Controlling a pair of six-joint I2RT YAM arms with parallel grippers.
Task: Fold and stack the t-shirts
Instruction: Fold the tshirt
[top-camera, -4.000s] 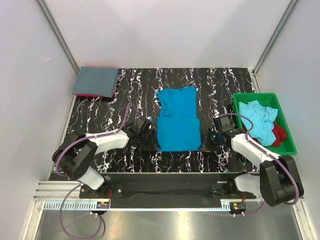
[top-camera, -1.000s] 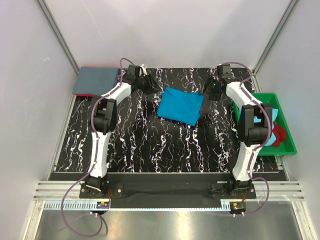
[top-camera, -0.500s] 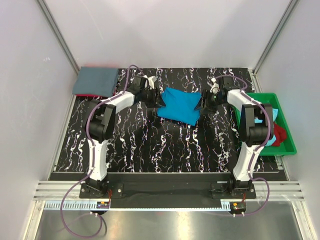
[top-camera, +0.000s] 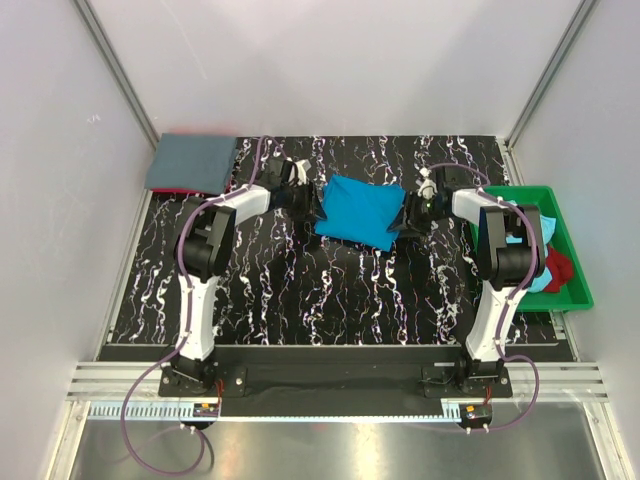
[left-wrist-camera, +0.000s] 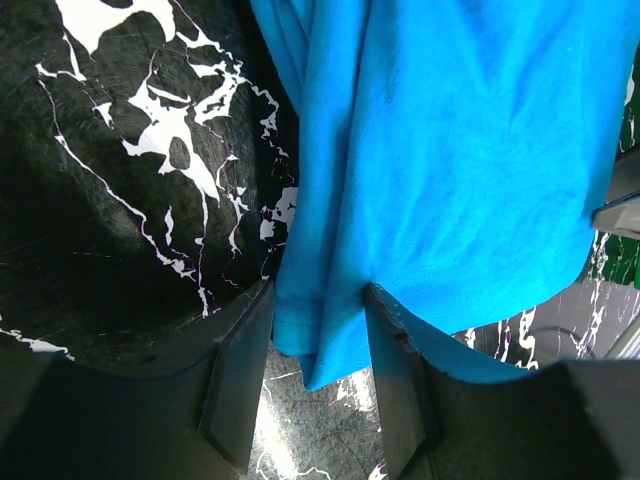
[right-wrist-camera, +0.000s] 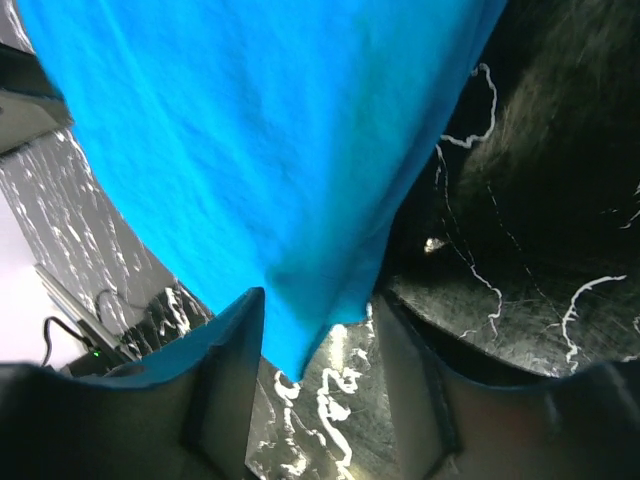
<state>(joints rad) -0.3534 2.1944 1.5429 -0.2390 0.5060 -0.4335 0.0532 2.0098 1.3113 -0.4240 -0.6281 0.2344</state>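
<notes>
Cloth that was lying spread out four seconds ago is now sitting as a compact folded turquoise-blue t-shirt (top-camera: 360, 212) at the far middle of the table (top-camera: 300, 290). Both arms, up by its far corners a second ago, are now flanking it. The left tool (top-camera: 308, 205) and right tool (top-camera: 408, 214) are each standing partly open with the shirt's edge lying between the fingers. The green tray (top-camera: 578, 262) is holding a light aqua shirt (top-camera: 547, 240) and a red shirt (top-camera: 560, 268). A grey-blue shirt (top-camera: 192, 162) is lying folded at the far left corner.
</notes>
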